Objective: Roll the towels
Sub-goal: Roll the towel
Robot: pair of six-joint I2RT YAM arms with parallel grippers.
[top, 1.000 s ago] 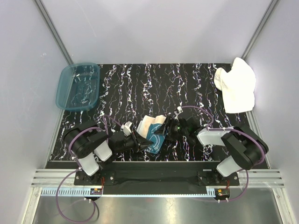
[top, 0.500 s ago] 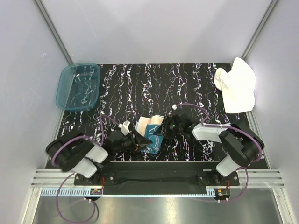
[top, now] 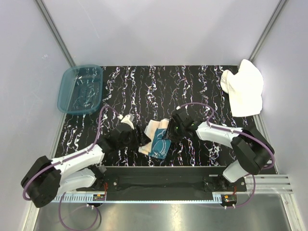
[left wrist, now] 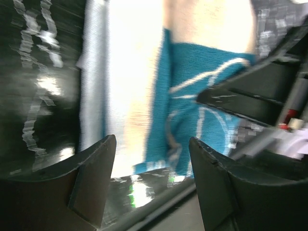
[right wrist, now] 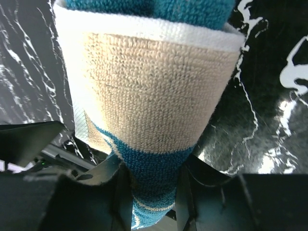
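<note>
The small cream-tan towel with teal print [top: 157, 139] lies partly folded near the table's front middle. My right gripper [top: 171, 130] is at its right end, and the right wrist view shows it [right wrist: 153, 168] shut on the towel's [right wrist: 154, 86] teal edge. My left gripper [top: 140, 136] is at the towel's left side; in the left wrist view it [left wrist: 152, 140] is open and empty, with the towel [left wrist: 202, 96] just beyond the fingertips. The large white towel [top: 243, 91] lies crumpled at the far right, away from both grippers.
A translucent teal plastic tub [top: 80, 89] stands at the far left of the black marbled table [top: 159, 86]. White walls close in the back and sides. The metal rail with the arm bases runs along the near edge.
The left arm has stretched out lower and to the left, with its gripper now open beside the towel. The right gripper has closed on the towel.
</note>
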